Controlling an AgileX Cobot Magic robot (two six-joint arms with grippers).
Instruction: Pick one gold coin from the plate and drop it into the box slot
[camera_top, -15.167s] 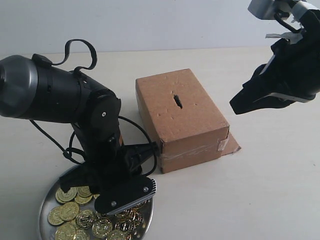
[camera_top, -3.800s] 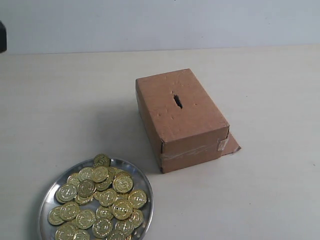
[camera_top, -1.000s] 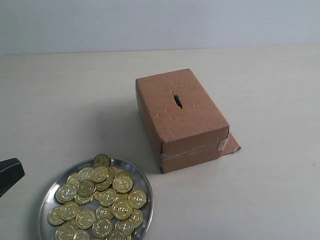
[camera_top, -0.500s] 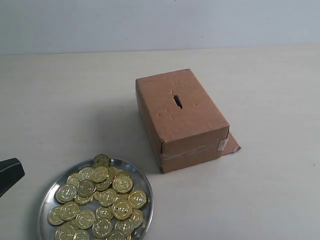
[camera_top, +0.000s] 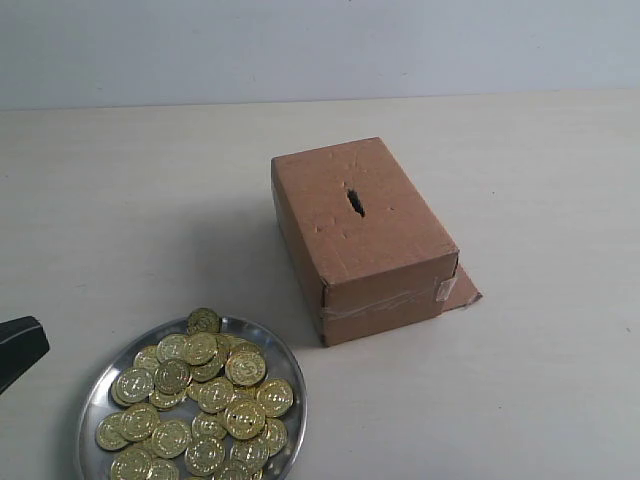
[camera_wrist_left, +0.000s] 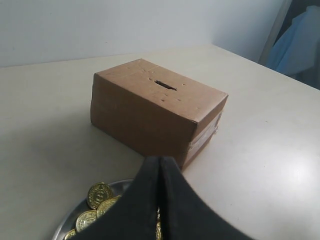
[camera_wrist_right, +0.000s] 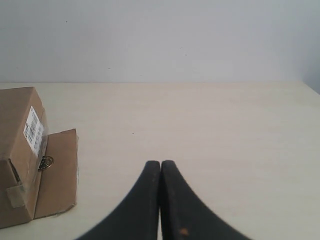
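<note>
1. the gold coins (camera_top: 200, 400) lie heaped in the plate (camera_top: 90, 408), a shiny round dish at the near left of the tabletop (camera_top: 520, 380) in the exterior view. many overlap, and one sits up at the far rim.
2. the box (camera_top: 370, 250) stands near the plate, beyond it and to the right, with a bare strip of tabletop between them. the box slot (camera_top: 355, 201) is a short dark slit in the middle of its top, and its long axis runs along the length of the box.
3. the left end effector (camera_wrist_left: 160, 165) has its two black fingers pressed together, with nothing visible between them. its wrist view looks over the plate's rim and coins toward the box, so the coins lie just under and ahead of its tips. in the exterior view only a dark tip shows at the left edge, beside the plate.
4. the right end effector (camera_wrist_right: 160, 167) is also closed, fingers together and empty. it is out of the exterior view, and its camera sees the box's end, a cardboard flap (camera_wrist_right: 55, 175) and a coin lying where they meet.
5. judgement: the left arm is the nearer one. it would need to part its fingers, dip to one coin, then turn that coin edge-on along the slit.
</note>
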